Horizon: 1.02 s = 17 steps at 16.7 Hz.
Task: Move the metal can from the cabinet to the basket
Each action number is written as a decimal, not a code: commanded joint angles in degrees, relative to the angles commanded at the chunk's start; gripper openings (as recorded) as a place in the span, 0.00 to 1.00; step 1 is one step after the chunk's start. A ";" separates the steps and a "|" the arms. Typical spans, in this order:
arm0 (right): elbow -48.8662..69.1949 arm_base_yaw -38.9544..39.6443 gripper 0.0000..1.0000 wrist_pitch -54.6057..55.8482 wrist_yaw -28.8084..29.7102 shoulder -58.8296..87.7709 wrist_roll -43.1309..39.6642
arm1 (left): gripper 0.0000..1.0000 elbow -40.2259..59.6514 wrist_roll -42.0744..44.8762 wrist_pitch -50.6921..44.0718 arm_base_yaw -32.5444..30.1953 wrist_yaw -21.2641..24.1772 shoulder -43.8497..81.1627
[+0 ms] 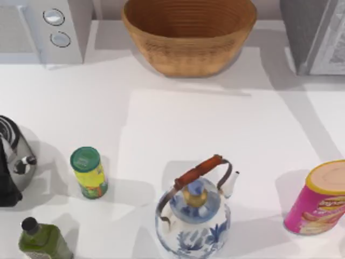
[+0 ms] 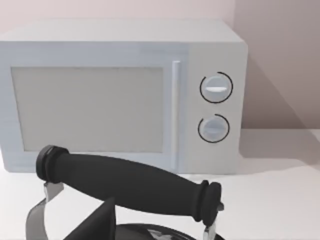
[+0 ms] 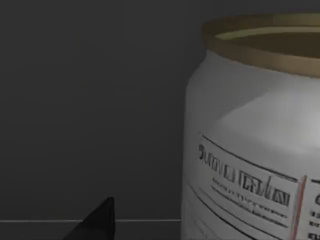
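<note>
Dark cabinet interior (image 3: 90, 100) | metal can (image 3: 250, 150) upright | right fingers (image 3: 97, 220) beside, apart

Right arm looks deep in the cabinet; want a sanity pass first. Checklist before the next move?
1. Metal can located: ok, upright and close in the right wrist view, against a dark grey interior.
2. Right gripper closed on the can: cannot tell; one dark fingertip shows beside it.
3. Basket ready: ok, open at the table's far edge, nothing visible inside.
4. Cabinet position: ok, far right corner, beside the basket.
5. Left arm out of the path: ok, near the black-handled kettle facing the microwave.
</note>
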 joint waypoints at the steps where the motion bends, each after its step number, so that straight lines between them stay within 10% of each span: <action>1: 0.71 -0.18 1.00 -0.05 -0.17 0.65 0.00 | 1.00 0.00 0.00 0.00 0.00 0.00 0.00; 5: 0.89 -0.22 1.00 -0.07 -0.21 0.81 0.00 | 1.00 0.00 0.00 0.00 0.00 0.00 0.00; 17: 0.89 -0.22 0.10 -0.07 -0.21 0.81 0.00 | 1.00 0.00 0.00 0.00 0.00 0.00 0.00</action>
